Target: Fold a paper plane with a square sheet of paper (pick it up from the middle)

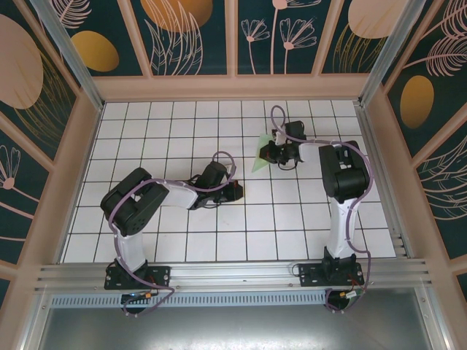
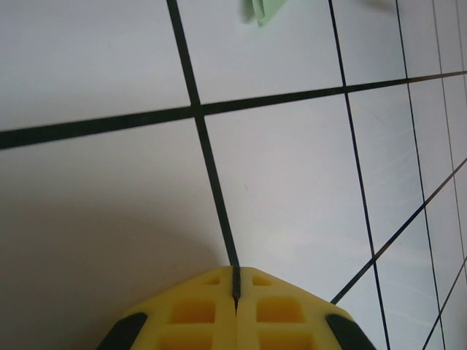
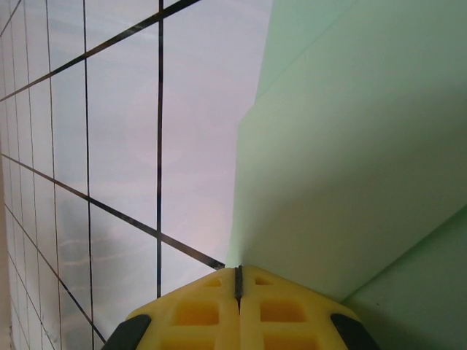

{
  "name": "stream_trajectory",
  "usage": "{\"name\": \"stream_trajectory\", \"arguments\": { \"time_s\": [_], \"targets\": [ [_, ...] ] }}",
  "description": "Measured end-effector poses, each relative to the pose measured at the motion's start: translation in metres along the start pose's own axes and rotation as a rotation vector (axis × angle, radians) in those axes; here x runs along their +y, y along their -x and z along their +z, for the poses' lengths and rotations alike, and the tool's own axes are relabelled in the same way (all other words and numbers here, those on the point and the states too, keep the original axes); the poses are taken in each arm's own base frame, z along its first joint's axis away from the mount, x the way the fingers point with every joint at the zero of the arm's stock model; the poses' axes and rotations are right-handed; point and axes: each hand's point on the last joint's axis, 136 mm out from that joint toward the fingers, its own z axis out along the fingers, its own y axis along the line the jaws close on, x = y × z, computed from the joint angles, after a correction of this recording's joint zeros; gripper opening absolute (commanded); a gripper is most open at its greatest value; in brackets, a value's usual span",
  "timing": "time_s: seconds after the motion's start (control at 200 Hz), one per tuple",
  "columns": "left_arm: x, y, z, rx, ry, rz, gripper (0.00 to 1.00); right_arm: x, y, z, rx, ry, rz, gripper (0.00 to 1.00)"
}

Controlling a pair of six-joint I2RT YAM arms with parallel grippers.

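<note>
The pale mint-green folded sheet of paper [image 1: 259, 159] lies flat on the white desk with a black grid [image 1: 146, 131], in the far right part of it, and from above shows as a small creased wedge, broad at its far end and narrower toward the arms, so its long axis runs roughly near-to-far. The right gripper [image 1: 268, 154] reaches over the wedge from the right. In its wrist view the yellow fingertips [image 3: 238, 277] are pressed together with no gap, and the layered green paper [image 3: 350, 146] begins just ahead of them and spreads to the right. Whether the tips touch or pinch the paper I cannot tell. The left gripper [image 1: 235, 191] sits nearer the arms and to the left, apart from the paper, and is also fully closed on nothing [image 2: 236, 281], with only a green corner [image 2: 264, 9] far ahead of it. The right arm is clearly the nearer one, so any next crease or lift likely starts there, working leftward across the paper.
</note>
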Motion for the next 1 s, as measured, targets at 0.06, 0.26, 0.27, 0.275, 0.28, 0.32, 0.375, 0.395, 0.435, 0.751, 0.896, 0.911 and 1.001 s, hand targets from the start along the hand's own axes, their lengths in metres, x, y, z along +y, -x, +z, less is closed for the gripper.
{"name": "stream_trajectory", "arguments": {
  "time_s": [0.06, 0.26, 0.27, 0.275, 0.28, 0.32, 0.375, 0.395, 0.435, 0.751, 0.896, 0.911, 1.001],
  "targets": [
    [0.001, -0.002, -0.003, 0.009, 0.010, -0.005, 0.00, 0.002, -0.005, -0.001, -0.005, 0.007, -0.011, 0.00],
    [-0.007, 0.003, -0.009, -0.001, 0.005, -0.001, 0.00, 0.029, -0.060, 0.004, 0.074, 0.029, -0.043, 0.00],
    [-0.007, 0.004, -0.009, -0.002, 0.004, -0.001, 0.00, 0.031, -0.063, 0.005, 0.080, 0.031, -0.044, 0.00],
    [-0.008, 0.004, -0.009, -0.002, 0.003, -0.001, 0.00, 0.031, -0.064, 0.005, 0.082, 0.032, -0.045, 0.00],
    [-0.008, 0.005, -0.009, -0.003, 0.002, 0.000, 0.00, 0.032, -0.065, 0.006, 0.084, 0.032, -0.045, 0.00],
    [-0.011, 0.007, -0.009, -0.009, -0.002, 0.002, 0.00, 0.040, -0.078, 0.009, 0.107, 0.039, -0.053, 0.00],
    [-0.013, 0.010, -0.009, -0.014, -0.007, 0.005, 0.00, 0.049, -0.091, 0.012, 0.132, 0.048, -0.063, 0.00],
    [-0.014, 0.011, -0.009, -0.016, -0.007, 0.005, 0.00, 0.051, -0.095, 0.013, 0.139, 0.050, -0.064, 0.00],
    [-0.014, 0.012, -0.009, -0.019, -0.008, 0.006, 0.00, 0.056, -0.103, 0.015, 0.154, 0.054, -0.063, 0.00],
    [0.006, 0.014, -0.003, -0.036, 0.073, -0.009, 0.00, 0.063, -0.113, 0.017, 0.171, 0.064, -0.042, 0.00],
    [0.010, 0.014, -0.001, -0.031, 0.090, -0.013, 0.00, 0.063, -0.113, 0.017, 0.171, 0.063, -0.039, 0.00],
    [0.010, 0.014, -0.001, -0.031, 0.091, -0.013, 0.00, 0.063, -0.113, 0.017, 0.171, 0.063, -0.039, 0.00],
    [0.010, 0.013, -0.001, -0.024, 0.098, -0.010, 0.00, 0.062, -0.113, 0.017, 0.170, 0.063, -0.042, 0.00]
  ]
}}
